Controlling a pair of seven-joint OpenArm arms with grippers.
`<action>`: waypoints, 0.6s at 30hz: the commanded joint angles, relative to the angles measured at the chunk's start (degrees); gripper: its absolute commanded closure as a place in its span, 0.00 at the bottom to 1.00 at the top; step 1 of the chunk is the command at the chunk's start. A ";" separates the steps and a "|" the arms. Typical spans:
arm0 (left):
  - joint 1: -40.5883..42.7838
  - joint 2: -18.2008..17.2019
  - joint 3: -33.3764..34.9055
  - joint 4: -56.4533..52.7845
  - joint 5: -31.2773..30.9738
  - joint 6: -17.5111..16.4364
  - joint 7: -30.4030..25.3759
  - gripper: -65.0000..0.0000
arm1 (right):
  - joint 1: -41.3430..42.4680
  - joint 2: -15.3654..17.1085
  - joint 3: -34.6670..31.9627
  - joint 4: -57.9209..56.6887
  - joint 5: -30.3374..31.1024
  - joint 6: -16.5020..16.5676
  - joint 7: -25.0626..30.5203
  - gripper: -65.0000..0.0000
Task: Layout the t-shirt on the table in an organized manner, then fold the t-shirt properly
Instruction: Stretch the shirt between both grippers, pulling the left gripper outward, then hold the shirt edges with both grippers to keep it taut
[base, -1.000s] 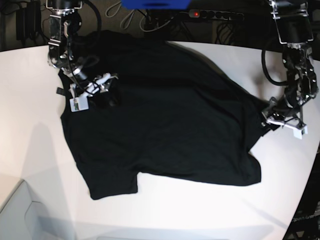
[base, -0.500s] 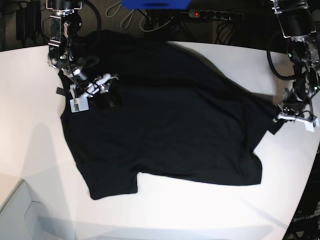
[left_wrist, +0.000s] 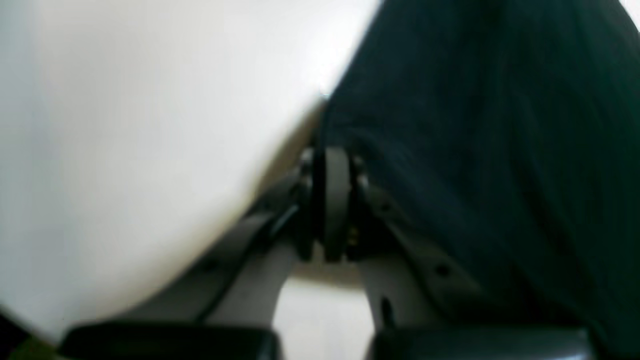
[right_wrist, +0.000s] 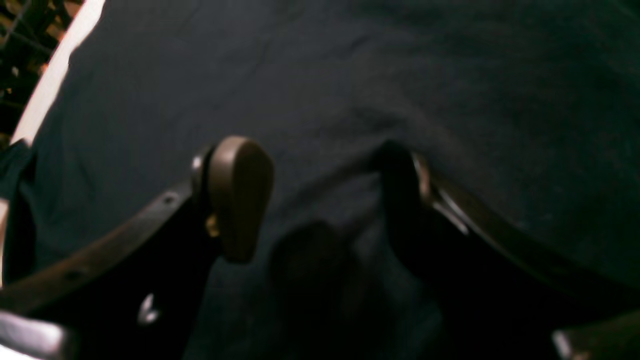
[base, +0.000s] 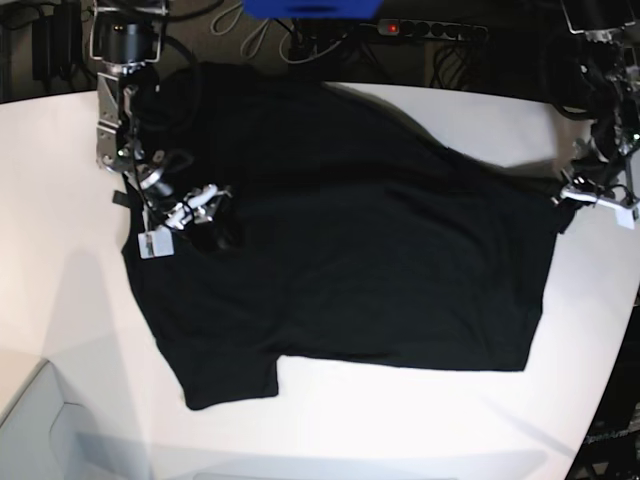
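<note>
**Black tee, laying-out stage**

The t-shirt (base: 350, 260) lies spread but skewed across the table (base: 60, 200). My left gripper (base: 598, 198) is pinched tight on its edge, the cloth pulled taut there. My right gripper (base: 185, 212) sits on the fabric w/ jaws apart, holding nothing. It's soft, light cloth, so I'd grab hems or corners w/ both arms.
</note>
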 joint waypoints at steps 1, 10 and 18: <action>0.03 -1.50 -1.56 0.65 0.40 0.14 -1.03 1.00 | 1.81 1.23 0.15 -1.40 -1.37 -1.02 -1.93 0.42; 2.32 -1.15 -4.47 0.65 0.05 0.14 -0.77 0.99 | 14.82 3.17 0.15 -17.13 -3.84 -1.19 -1.76 0.42; 3.29 2.81 -4.29 0.74 -0.13 0.14 -0.68 0.99 | 19.04 2.03 0.23 -19.60 -13.07 -1.19 2.55 0.42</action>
